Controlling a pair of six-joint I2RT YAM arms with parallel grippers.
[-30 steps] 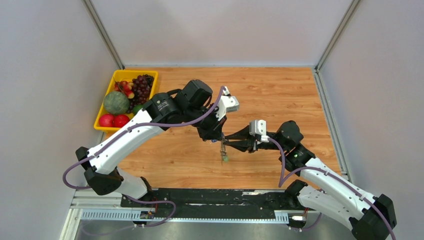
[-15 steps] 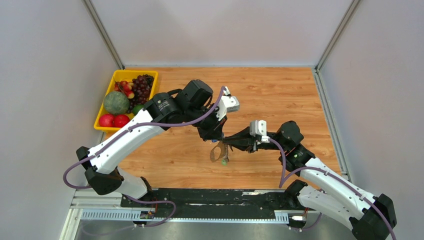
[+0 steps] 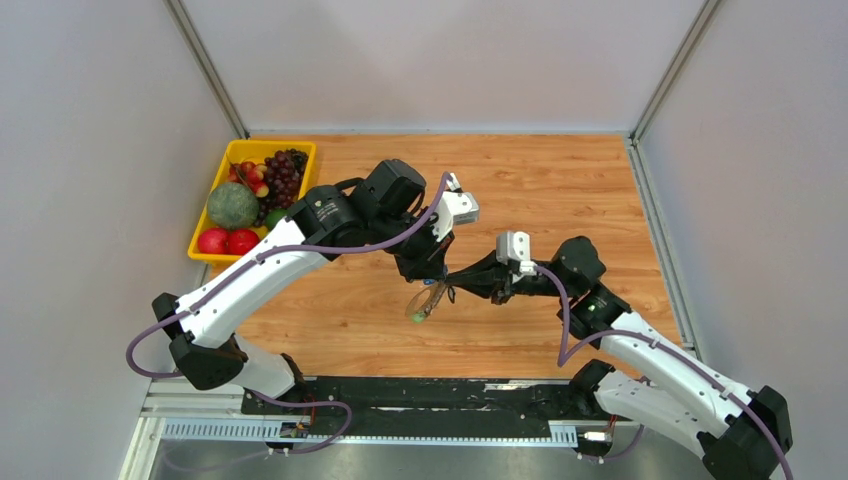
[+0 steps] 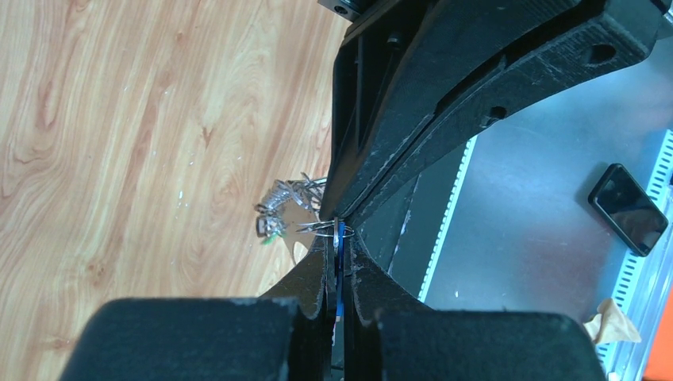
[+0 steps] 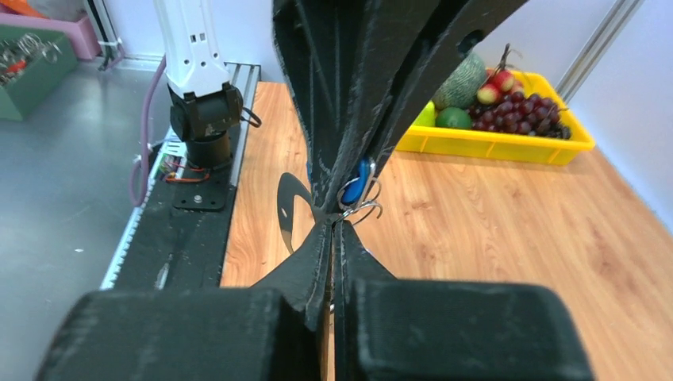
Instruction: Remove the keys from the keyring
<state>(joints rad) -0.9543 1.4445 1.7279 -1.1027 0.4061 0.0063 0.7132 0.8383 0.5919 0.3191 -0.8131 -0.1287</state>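
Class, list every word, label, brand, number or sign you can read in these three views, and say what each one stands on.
None can be read. The white arm, the yellow tray and the dark phone show no legible marking in any view.

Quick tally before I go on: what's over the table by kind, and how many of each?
Grippers: 2, the left gripper and the right gripper
Keyring: 1, at their tips
Keys: too small and bunched to count
Fruit tray: 1
Total: 4, keys left out
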